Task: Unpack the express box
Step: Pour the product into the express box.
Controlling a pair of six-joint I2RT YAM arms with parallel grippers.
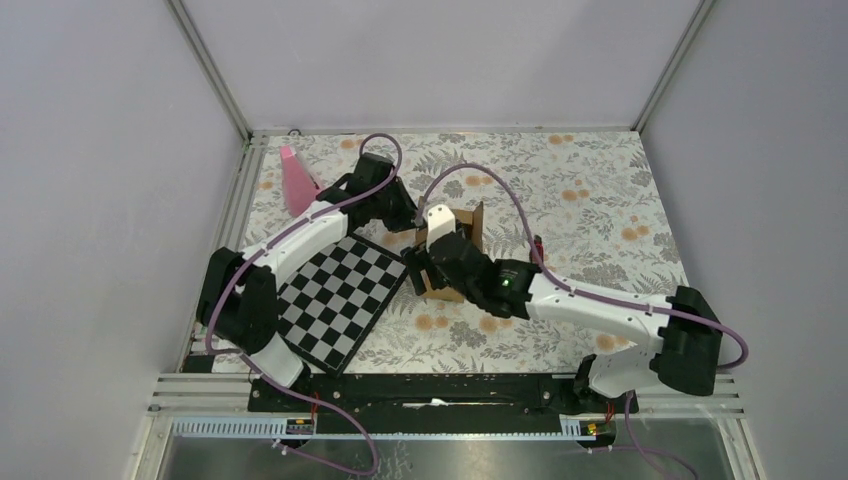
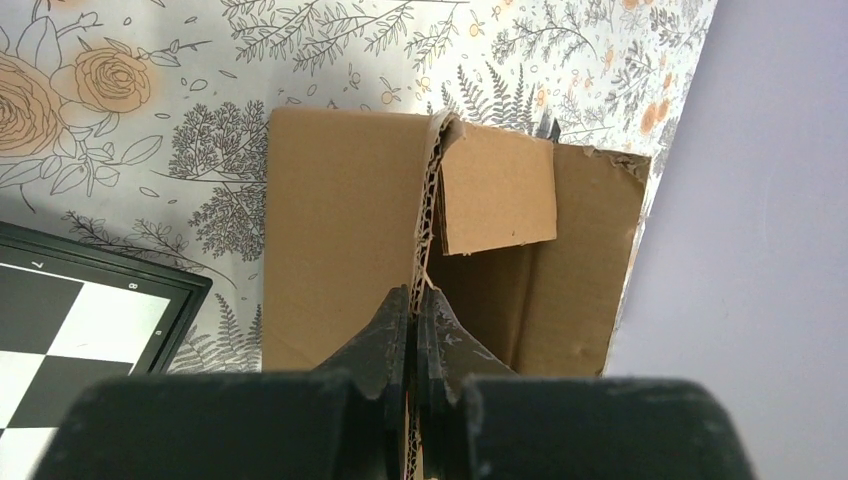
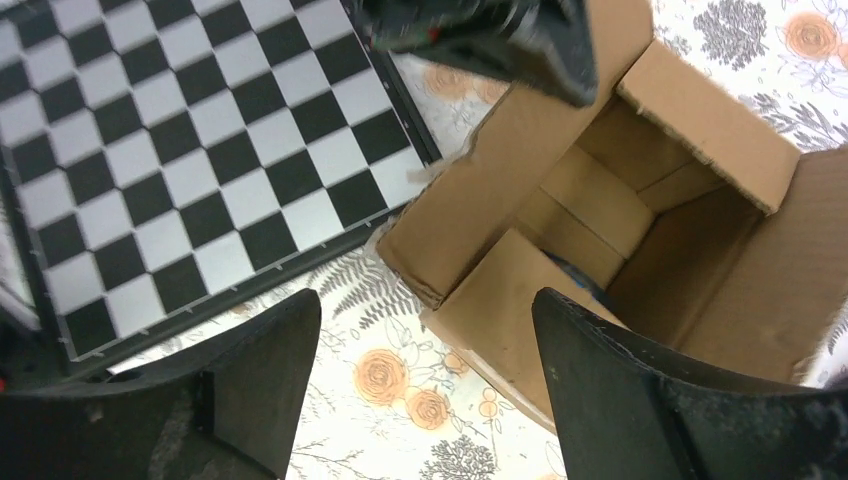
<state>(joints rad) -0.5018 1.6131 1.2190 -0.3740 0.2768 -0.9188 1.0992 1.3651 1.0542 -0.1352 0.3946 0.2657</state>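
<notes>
The express box is a small brown carton standing open on the floral cloth, right of the chessboard. In the left wrist view my left gripper is shut on the corrugated edge of an upright flap of the box. In the top view it sits at the box's left side. My right gripper is open and empty, its jaws spread wide above the near corner of the open box. A bit of something blue shows deep inside. The right gripper covers part of the box from above.
A black-and-white chessboard lies left of the box, and it also shows in the right wrist view. A pink cone-like object stands at the back left. Grey walls and metal rails enclose the table.
</notes>
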